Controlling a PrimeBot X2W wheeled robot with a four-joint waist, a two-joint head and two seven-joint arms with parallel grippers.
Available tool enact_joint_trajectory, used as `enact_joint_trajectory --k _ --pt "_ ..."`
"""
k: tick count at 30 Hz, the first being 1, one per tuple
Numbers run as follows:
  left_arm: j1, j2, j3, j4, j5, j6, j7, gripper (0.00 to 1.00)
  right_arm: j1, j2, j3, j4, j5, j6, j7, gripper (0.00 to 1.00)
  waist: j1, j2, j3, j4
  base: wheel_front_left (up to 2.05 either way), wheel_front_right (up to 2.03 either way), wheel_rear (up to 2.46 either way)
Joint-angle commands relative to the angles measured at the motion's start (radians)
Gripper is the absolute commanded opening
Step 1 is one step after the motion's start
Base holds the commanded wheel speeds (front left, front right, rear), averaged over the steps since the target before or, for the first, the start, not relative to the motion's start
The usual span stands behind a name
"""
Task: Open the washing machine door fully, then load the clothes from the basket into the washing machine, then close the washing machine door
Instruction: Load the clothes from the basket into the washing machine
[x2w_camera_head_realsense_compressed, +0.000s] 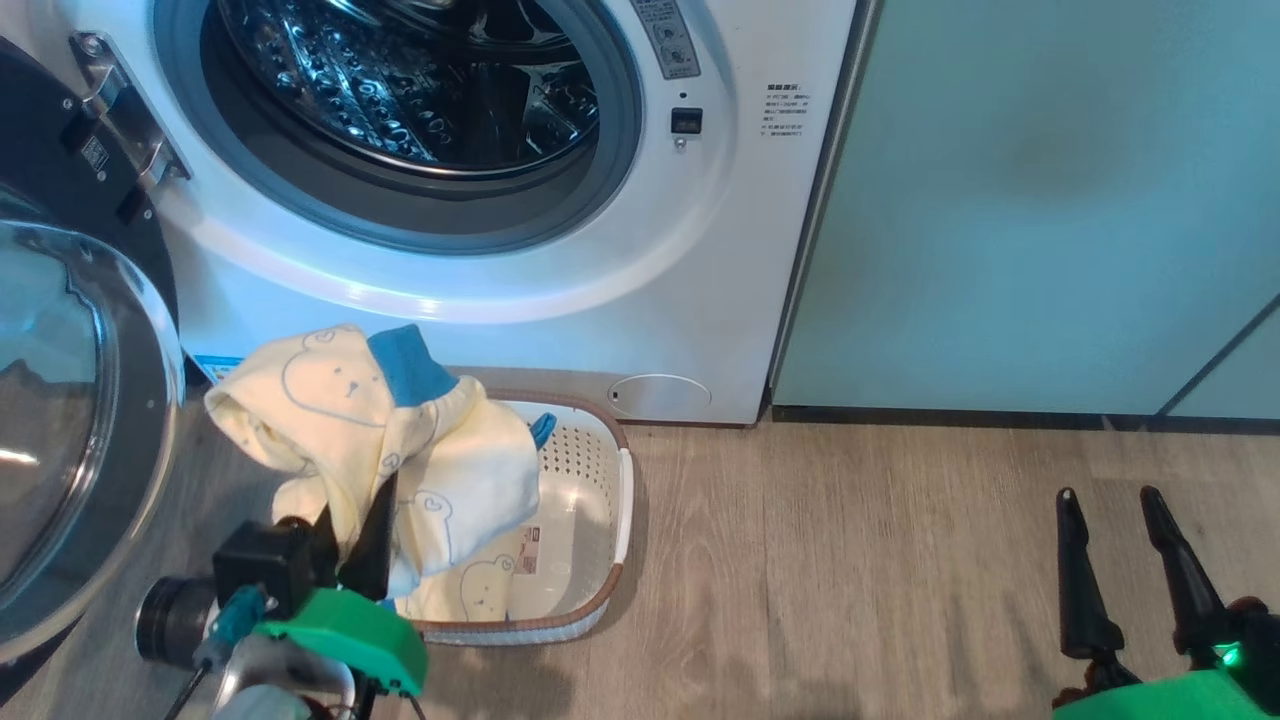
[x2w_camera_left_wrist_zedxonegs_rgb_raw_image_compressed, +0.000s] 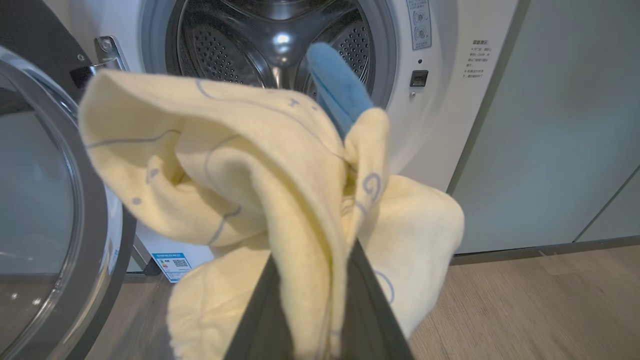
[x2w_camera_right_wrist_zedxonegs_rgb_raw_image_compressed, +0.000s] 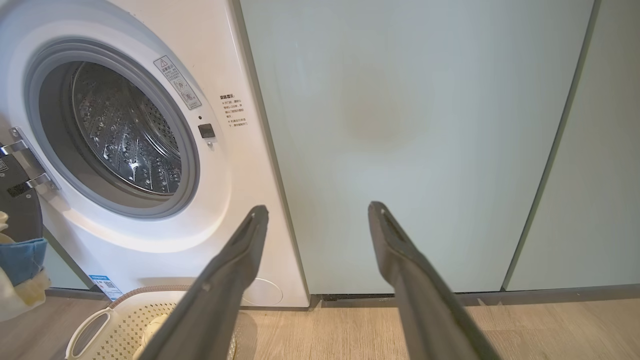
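At the far left we see the washing machine door (x2w_camera_head_realsense_compressed: 70, 400) swung open, its clear bulging window facing us and its black rim hinged to the washing machine (x2w_camera_head_realsense_compressed: 700, 250). Just right of it, our left gripper (x2w_camera_head_realsense_compressed: 358, 520) is pinched narrow on the clothes (x2w_camera_head_realsense_compressed: 340, 420), a pale yellow bundle with bear outlines and a blue cuff (x2w_camera_head_realsense_compressed: 410, 365) at its top. The bundle is lifted above the left part of the basket (x2w_camera_head_realsense_compressed: 590, 470), and its lower folds hang down inside; we cannot tell whether the piece at the bottom is a separate garment. In our left wrist view the cloth (x2w_camera_left_wrist_zedxonegs_rgb_raw_image_compressed: 250, 175) is squeezed between the two dark fingers, with the blue cuff in front of the open porthole.

The basket stands on the wooden floor (x2w_camera_head_realsense_compressed: 850, 560) against the machine's foot, near the round service flap (x2w_camera_head_realsense_compressed: 660, 395); a label sticker (x2w_camera_head_realsense_compressed: 527, 550) shows on its bare bottom. Above it is the steel drum (x2w_camera_head_realsense_compressed: 420, 80). Further right stand pale green cabinets (x2w_camera_head_realsense_compressed: 1050, 200). At the lower right, our right gripper (x2w_camera_head_realsense_compressed: 1105, 492) hangs over the floor, fingers spread wide with nothing between them.
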Motion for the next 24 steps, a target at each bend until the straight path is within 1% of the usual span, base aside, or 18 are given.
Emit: enact_joint_trajectory --k 1,14,19,24 --pt "-0.032 0.023 0.044 -0.032 -0.008 0.005 -0.004 0.00 -0.025 -0.009 0.022 -0.029 -0.005 -0.003 -0.006 1.00 0.0000 0.0000 0.001 0.000 0.00 0.00 0.00" --pt "-0.062 0.024 0.031 -0.016 -0.016 0.006 -0.006 0.00 -0.038 -0.009 0.030 -0.034 0.004 -0.003 -0.006 1.00 0.0000 0.0000 0.025 -0.005 0.00 0.00 0.00" --pt "-0.107 0.026 0.029 0.001 -0.019 0.002 -0.009 0.00 -0.050 -0.009 0.031 -0.042 0.008 -0.003 -0.006 1.00 0.0000 0.0000 0.057 -0.012 0.00 0.00 0.00" --pt "-0.175 0.032 0.029 0.027 -0.028 -0.008 -0.005 0.00 -0.072 -0.009 0.029 -0.054 0.012 -0.003 -0.006 1.00 0.0000 0.0000 0.112 -0.022 0.00 0.00 0.00"
